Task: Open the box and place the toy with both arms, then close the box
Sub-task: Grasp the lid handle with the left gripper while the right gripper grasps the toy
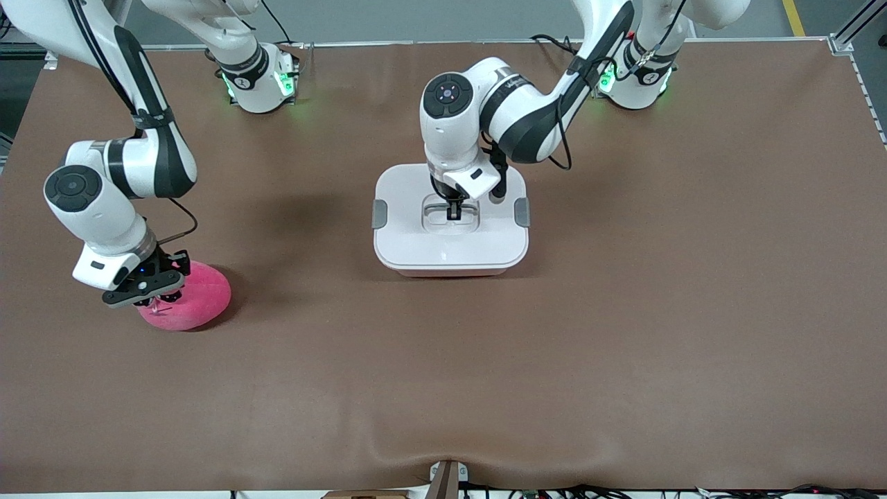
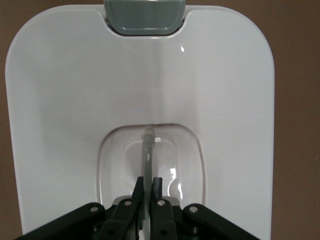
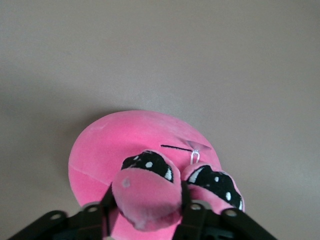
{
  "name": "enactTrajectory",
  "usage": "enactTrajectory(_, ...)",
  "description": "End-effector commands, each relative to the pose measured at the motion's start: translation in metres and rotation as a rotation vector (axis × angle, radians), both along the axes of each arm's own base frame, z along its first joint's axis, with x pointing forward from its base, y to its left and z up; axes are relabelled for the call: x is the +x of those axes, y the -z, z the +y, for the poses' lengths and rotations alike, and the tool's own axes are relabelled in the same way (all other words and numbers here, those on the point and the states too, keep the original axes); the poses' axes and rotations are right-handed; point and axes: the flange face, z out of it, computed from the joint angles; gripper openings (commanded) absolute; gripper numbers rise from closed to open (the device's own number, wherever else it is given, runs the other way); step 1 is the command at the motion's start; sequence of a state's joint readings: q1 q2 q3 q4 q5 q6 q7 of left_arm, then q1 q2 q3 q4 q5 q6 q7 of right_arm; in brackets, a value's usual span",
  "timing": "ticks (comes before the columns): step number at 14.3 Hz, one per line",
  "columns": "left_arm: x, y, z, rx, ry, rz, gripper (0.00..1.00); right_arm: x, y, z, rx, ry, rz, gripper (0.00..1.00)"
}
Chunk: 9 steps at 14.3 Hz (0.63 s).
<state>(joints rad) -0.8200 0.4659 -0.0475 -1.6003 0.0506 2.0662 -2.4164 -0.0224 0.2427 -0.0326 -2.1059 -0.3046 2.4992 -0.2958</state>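
Note:
The box [image 1: 450, 232] stands mid-table with its white lid [image 2: 75, 100] on and a grey clip [image 1: 379, 213] on each end. My left gripper [image 1: 455, 210] is down in the lid's recessed centre, shut on the thin level handle [image 2: 147, 155]. The pink plush toy [image 1: 197, 298] lies on the table toward the right arm's end, nearer the front camera than the box. My right gripper [image 1: 156, 294] is down on the toy, closing on one of its bulging eyes [image 3: 146, 192]; the second eye [image 3: 212, 185] sits beside it.
The brown table mat [image 1: 624, 312] lies around both things. The two arm bases [image 1: 260, 76] stand along the table's edge farthest from the front camera. A small bracket [image 1: 447, 478] sits at the table edge nearest the front camera.

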Motion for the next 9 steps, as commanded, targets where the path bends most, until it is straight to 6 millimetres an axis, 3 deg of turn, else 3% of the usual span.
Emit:
enactTrajectory(1,-0.006,-0.017,0.005,-0.006,-0.001,-0.029,0.00,-0.006,-0.004,-0.003,-0.011,-0.013,-0.007,0.00)
enactTrajectory(5,-0.003,-0.024,0.009,-0.005,-0.003,-0.038,0.00,-0.001,-0.015,-0.003,-0.013,-0.022,-0.028,0.00)
enactTrajectory(9,-0.001,-0.030,0.018,0.027,0.010,-0.046,0.00,0.019,-0.049,-0.015,-0.047,-0.143,-0.063,0.00)
